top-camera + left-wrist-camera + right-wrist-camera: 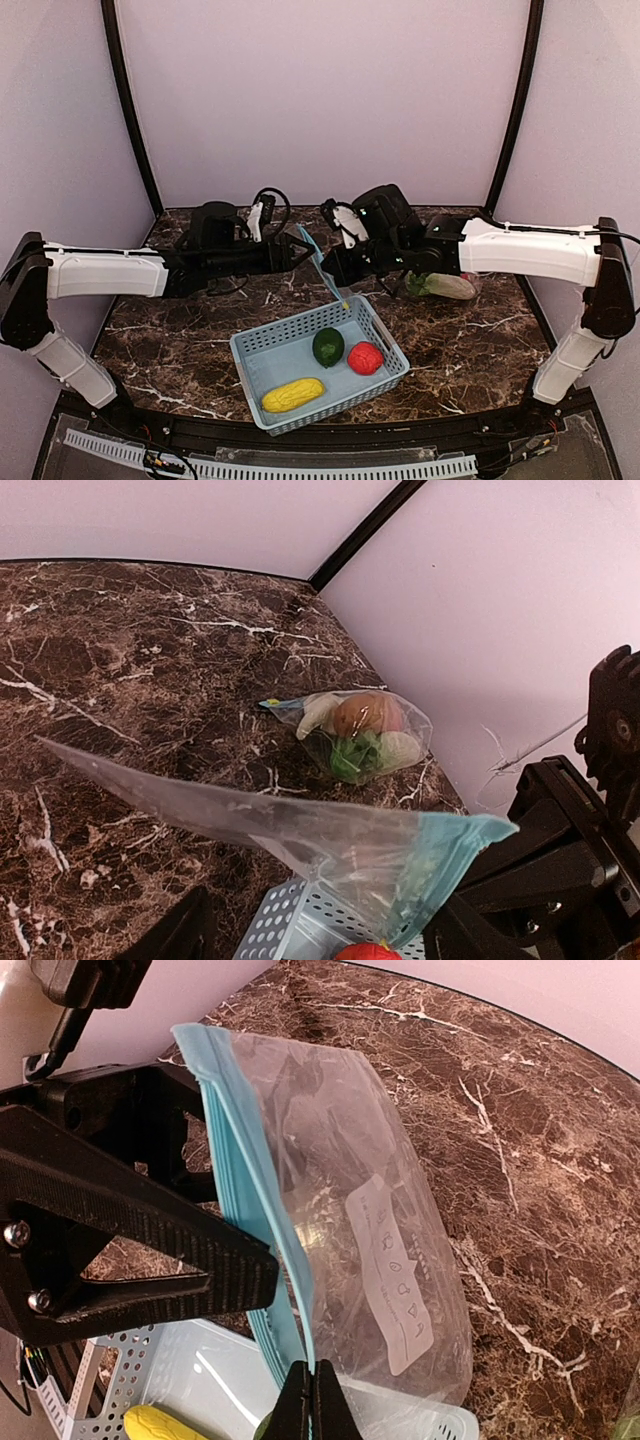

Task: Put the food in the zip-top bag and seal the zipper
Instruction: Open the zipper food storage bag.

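A clear zip-top bag with a blue zipper strip hangs in the air between my two grippers, above the basket. My right gripper is shut on the bag's blue zipper edge. My left gripper is open, its fingers set wide on either side of the bag; in the right wrist view its black fingers sit right by the zipper strip. The food lies in the basket: yellow corn, a dark green round fruit and a small red fruit.
The light blue plastic basket stands at the front centre of the marble table. A second clear bag holding brown, white and green food lies on the table to the right, near the right arm.
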Tool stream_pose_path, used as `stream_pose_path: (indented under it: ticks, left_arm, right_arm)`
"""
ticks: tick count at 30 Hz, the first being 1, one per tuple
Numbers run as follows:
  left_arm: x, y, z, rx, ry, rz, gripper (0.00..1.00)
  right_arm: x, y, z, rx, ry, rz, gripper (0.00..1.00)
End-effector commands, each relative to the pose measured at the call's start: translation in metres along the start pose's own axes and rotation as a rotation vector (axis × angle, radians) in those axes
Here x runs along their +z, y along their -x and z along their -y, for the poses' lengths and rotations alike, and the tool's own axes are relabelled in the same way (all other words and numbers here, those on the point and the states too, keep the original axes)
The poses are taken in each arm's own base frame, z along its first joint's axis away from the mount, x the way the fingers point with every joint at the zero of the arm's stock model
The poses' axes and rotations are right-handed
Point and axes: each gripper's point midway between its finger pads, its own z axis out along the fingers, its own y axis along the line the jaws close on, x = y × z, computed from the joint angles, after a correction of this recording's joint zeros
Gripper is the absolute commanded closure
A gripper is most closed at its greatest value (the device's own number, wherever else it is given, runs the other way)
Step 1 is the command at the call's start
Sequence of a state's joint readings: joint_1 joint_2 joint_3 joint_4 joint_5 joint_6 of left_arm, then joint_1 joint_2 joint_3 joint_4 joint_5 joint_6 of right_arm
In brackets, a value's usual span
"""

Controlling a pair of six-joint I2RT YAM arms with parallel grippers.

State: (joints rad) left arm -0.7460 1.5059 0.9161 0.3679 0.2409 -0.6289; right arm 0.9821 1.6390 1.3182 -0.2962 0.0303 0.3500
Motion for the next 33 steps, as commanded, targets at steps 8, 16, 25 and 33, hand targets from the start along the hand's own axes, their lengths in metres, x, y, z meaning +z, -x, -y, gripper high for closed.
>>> stream_pose_path:
  ticks: [8, 16, 25, 33]
  left_arm:
    - [0.006, -0.008, -0.008, 0.010, 0.037, -0.023, 0.43]
    - [0.014, -0.003, 0.007, 0.012, -0.014, -0.010, 0.56]
    - [0.025, -0.016, 0.007, 0.004, -0.018, -0.050, 0.69]
    - [0.014, -0.010, -0.015, 0.078, 0.144, -0.030, 0.99]
  right_arm:
    - [-0.002, 0.011, -0.003, 0.016, -0.011, 0.029, 1.00]
    - [0.001, 0.009, 0.000, 0.009, -0.035, 0.023, 1.00]
    - [-0.003, 0.016, 0.009, 0.003, -0.101, 0.044, 1.00]
    - [-0.009, 0.022, 0.027, -0.017, -0.225, 0.046, 1.00]
